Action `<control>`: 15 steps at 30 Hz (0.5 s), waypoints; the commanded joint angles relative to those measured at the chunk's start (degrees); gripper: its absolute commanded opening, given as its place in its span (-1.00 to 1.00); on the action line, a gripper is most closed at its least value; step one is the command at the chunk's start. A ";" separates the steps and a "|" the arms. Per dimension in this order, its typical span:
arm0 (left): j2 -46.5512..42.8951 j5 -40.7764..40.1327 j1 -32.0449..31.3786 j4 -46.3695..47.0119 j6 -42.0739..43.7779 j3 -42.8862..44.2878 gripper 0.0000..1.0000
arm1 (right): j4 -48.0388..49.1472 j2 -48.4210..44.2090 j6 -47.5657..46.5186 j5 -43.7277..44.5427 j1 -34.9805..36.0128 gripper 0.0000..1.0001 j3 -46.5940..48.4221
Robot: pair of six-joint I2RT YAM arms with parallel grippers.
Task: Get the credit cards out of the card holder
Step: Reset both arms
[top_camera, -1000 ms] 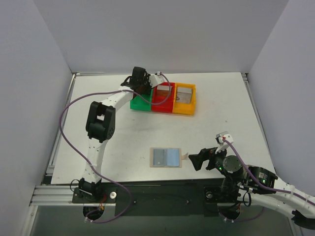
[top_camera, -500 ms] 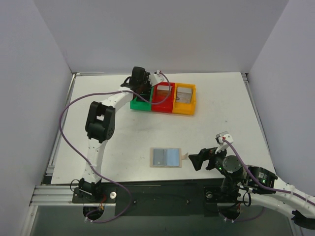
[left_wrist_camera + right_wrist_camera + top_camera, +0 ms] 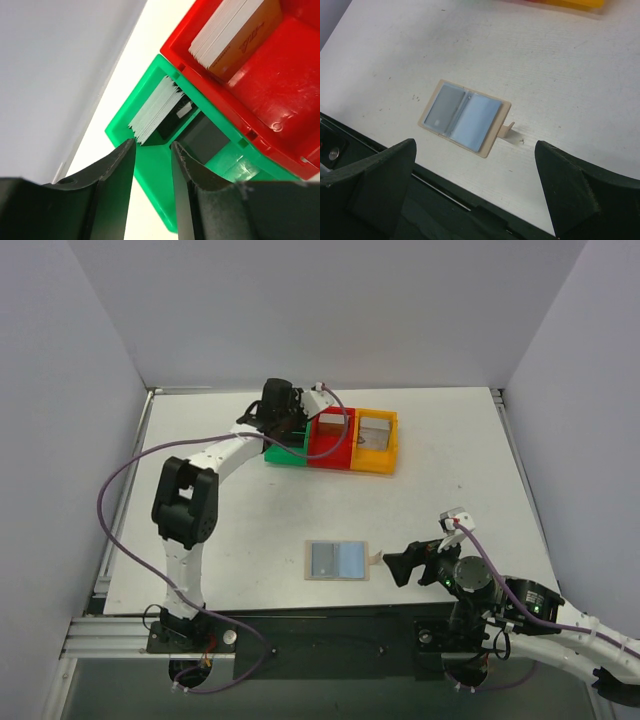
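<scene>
Bright, even light w/ soft shadows; left tool [image 3: 152, 145] sl. blurred.

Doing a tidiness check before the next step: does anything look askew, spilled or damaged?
Nothing is spilled or damaged. In the green bin, the stack of credit cards leans slightly fanned against the wall, and a dark card seems to lie flat beside it. The card holder lies open, its tab sticking out.
</scene>
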 commanded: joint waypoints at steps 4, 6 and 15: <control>-10.28 1.05 -1.46 4.17 -7.95 -7.55 0.04 | 2.04 1.92 0.03 1.61 0.50 1.00 1.22; -11.34 0.09 -1.46 4.44 -11.38 -8.70 0.15 | 2.04 2.44 -0.06 1.09 0.50 1.00 1.57; -7.66 -3.87 -1.29 -6.99 -21.24 -3.61 0.53 | 3.79 5.34 -1.64 2.49 0.50 1.00 3.33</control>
